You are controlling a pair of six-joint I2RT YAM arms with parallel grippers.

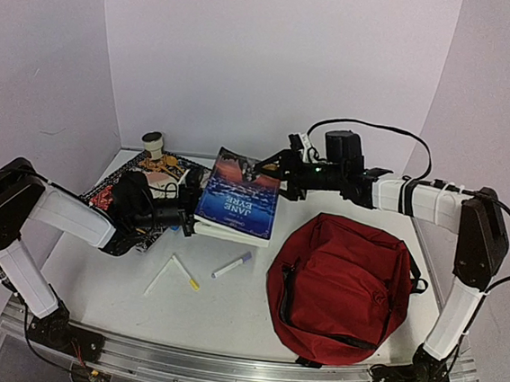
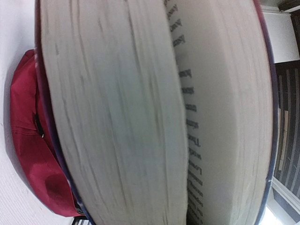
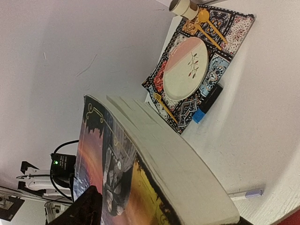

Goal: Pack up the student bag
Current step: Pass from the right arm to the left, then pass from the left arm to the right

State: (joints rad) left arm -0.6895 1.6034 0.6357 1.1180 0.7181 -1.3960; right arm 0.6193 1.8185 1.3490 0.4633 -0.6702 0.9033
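- The student bag [image 1: 341,285] lies flat on the table [image 1: 224,323], in the near right part of the top view. It is at about 4 o'clock from the book [image 1: 238,197] and apart from it.
- A black zipper line curves along the 7 o'clock side of the bag. I cannot tell whether it is open.
- The book has a dark blue and orange cover. It is tilted, with its far end higher, as the right wrist view shows.
- The left end effector [image 1: 183,217] is at the 8 o'clock edge of the book and is clenched on it. In the left wrist view the page edges fill almost all the picture and the pages are parted a little. The red bag shows at 8 o'clock behind the book.
- The right end effector [image 1: 284,171] is at the 2 o'clock corner of the book. One dark finger [image 3: 86,208] lies against the cover, but I cannot tell whether the jaws already press on the book.
- A patterned placemat [image 3: 234,28] lies at 10 o'clock from the book. It carries a plate [image 3: 185,68] and a yellow fork [image 3: 206,26], with a cup [image 3: 180,7] at its far end.
- A marker [image 1: 231,265] with a purple cap lies on the table at 6 o'clock from the book. A pen [image 1: 188,278] with a yellow tip is near it, at 8 o'clock from the marker.
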